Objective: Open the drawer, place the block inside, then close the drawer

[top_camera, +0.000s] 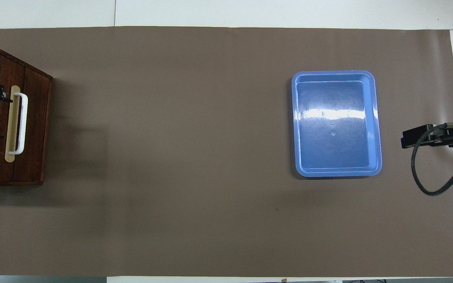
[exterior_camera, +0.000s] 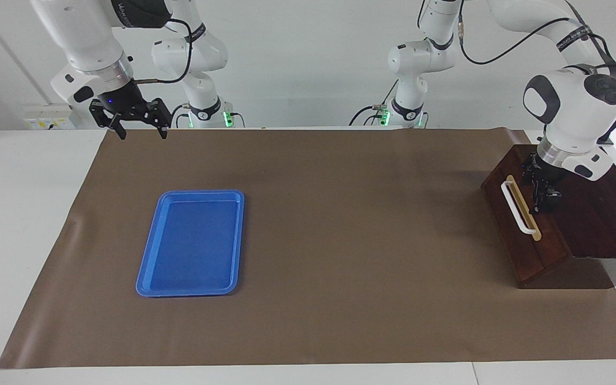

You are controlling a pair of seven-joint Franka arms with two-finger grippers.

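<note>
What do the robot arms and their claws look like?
Both arms are shiny white with rounded joints, dark grey round caps and silver wrist rings. Black cables loop along them. Green lights glow at their bases. The left claw and right claw are black, with two thin fingers.

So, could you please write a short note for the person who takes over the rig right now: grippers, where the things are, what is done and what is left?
Left gripper: open, holding nothing, at the top front edge of the box, right beside the white handle.
Right gripper: open, empty, waiting in the air at the right arm's end of the table.
Drawer: shut, flush with its box, at the left arm's end.
Block: not visible in either view.
Blue tray: empty, untouched.
Done: drawer closed.
Left: only to pull the left arm away.
</note>
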